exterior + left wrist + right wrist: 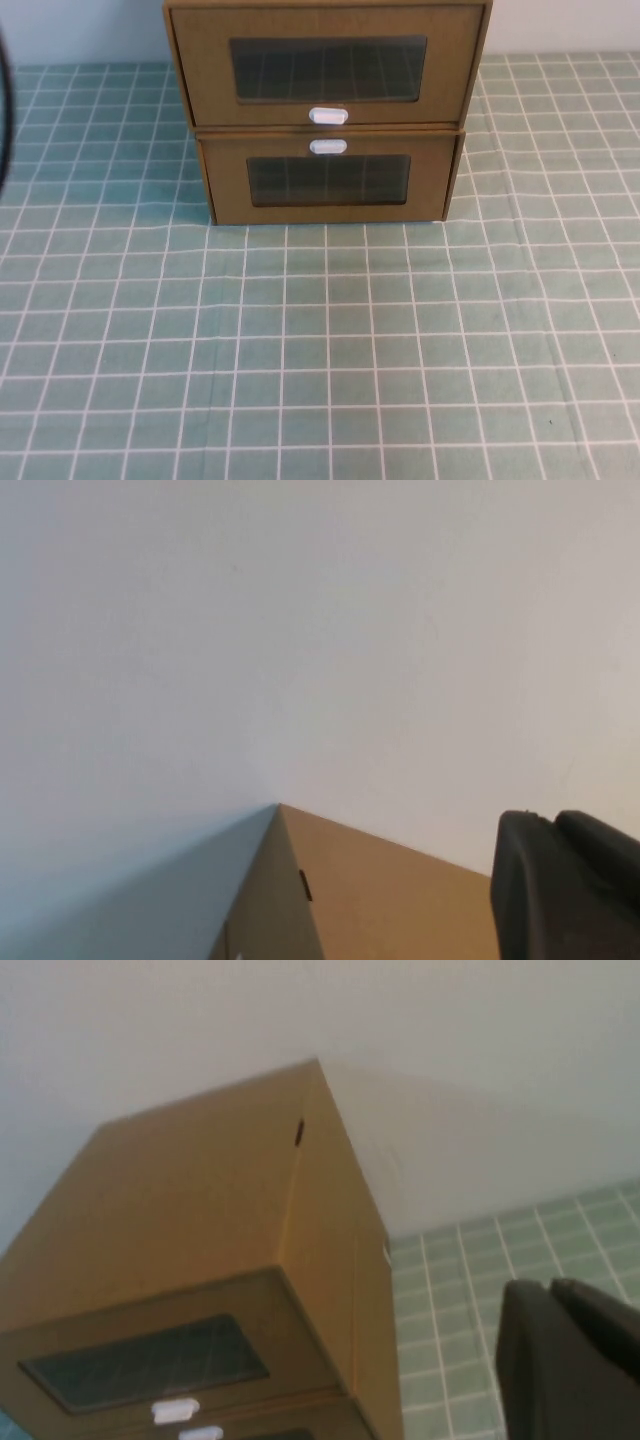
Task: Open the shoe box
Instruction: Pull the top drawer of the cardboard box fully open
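Two drawers [450, 75] of the shoe box [222, 190] sit shut; open bench [320, 350] fronts it. The right gripper [570, 1365], pressed together, hangs right of it; the left gripper [565, 885] hangs left, state untellable.

Two stacked shoe boxes [200, 90] (white handles [328, 116], fronts shut) on green checked cloth [320, 350].

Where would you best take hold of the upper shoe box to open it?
Probably the white tab low on the upper shoe box front, from the robot's side: it's the only handle there. The left gripper and right gripper hang up near its top.
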### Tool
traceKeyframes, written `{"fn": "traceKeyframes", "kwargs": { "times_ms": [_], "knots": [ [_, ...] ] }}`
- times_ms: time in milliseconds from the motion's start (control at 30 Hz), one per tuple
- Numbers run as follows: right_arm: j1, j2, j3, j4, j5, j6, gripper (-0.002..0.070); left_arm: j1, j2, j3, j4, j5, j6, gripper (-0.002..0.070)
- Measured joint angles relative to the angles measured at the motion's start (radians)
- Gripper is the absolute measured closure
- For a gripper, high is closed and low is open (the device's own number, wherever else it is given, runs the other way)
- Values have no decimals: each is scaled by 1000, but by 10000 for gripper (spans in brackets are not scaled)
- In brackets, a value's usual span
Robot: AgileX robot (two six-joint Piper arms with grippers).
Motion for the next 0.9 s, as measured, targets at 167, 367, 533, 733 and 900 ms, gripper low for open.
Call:
{"fn": "traceKeyframes", "kwargs": {
  "times_ms": [167,367,533,733,900],
  "knots": [
    [27,164,0,45,-20,-6,689,-73,111,-3,0,-38,-6,678],
    [162,324,0,51,-87,-181,689,-111,233,-39,0,2,-6,678],
    [328,417,0,53,-94,-544,689,-116,355,-156,44,104,1,679],
    [487,483,0,54,-127,-827,689,-152,500,-398,97,226,63,679],
    [564,524,0,54,-120,-986,689,-166,667,-611,47,419,168,679]
  ]
}}
